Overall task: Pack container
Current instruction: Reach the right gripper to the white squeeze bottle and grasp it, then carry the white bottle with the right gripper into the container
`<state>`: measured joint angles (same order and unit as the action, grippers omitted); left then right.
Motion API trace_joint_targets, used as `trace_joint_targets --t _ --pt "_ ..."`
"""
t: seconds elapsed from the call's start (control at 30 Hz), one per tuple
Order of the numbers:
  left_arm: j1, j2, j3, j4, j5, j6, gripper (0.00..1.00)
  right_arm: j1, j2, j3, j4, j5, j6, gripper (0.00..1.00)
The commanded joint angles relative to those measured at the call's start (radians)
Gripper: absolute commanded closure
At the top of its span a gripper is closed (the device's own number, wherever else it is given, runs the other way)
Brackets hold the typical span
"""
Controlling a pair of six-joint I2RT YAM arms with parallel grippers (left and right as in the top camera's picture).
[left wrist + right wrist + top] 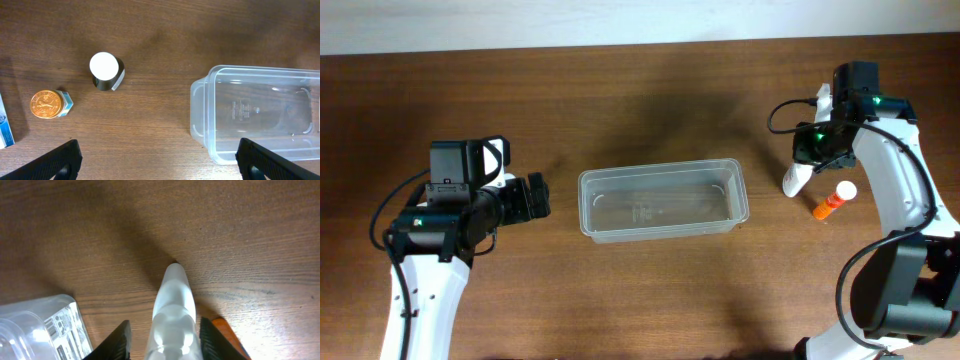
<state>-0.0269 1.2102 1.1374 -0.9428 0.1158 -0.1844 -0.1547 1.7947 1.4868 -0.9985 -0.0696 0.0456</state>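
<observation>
The clear plastic container (663, 200) stands empty at the table's middle; its left end shows in the left wrist view (255, 115). My left gripper (542, 197) is wide open and empty just left of it (157, 167). My right gripper (817, 148) is to the container's right. Its fingers (162, 335) stand on either side of a frosted white bottle (172, 310), with a gap showing on the left side. The bottle (797, 179) stands upright on the table. An orange bottle with a white cap (833, 201) stands just right of it.
In the left wrist view, a dark bottle with a white cap (105, 71), a small gold-lidded jar (48, 104) and the edge of a white-and-blue box (4, 125) stand on the wood left of the container. The container's corner shows in the right wrist view (40, 325).
</observation>
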Motion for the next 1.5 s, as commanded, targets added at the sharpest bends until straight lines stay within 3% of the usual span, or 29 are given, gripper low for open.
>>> trace_joint_targets --t 0.0,0.57,0.77,0.9,1.23,1.47 --pt "-0.003 0.003 0.023 -0.002 -0.011 -0.009 0.01 -0.005 0.004 0.022 0.002 0.006 -0.004 0.66" --pt "-0.003 0.003 0.023 -0.002 -0.011 -0.009 0.0 -0.004 0.004 0.022 0.004 0.006 -0.004 0.86" --pt "-0.003 0.003 0.023 -0.002 -0.011 -0.008 0.01 -0.002 -0.019 0.026 -0.005 -0.01 -0.004 0.86" --pt "-0.003 0.003 0.023 -0.001 -0.011 -0.008 0.01 0.013 -0.077 0.066 -0.058 -0.014 -0.005 0.94" --pt "-0.003 0.003 0.023 0.002 -0.011 -0.008 0.01 0.217 -0.271 0.17 -0.219 -0.055 -0.011 0.96" --pt "-0.003 0.003 0.023 0.002 -0.011 -0.008 0.01 0.397 -0.256 0.145 -0.253 -0.053 0.023 0.96"
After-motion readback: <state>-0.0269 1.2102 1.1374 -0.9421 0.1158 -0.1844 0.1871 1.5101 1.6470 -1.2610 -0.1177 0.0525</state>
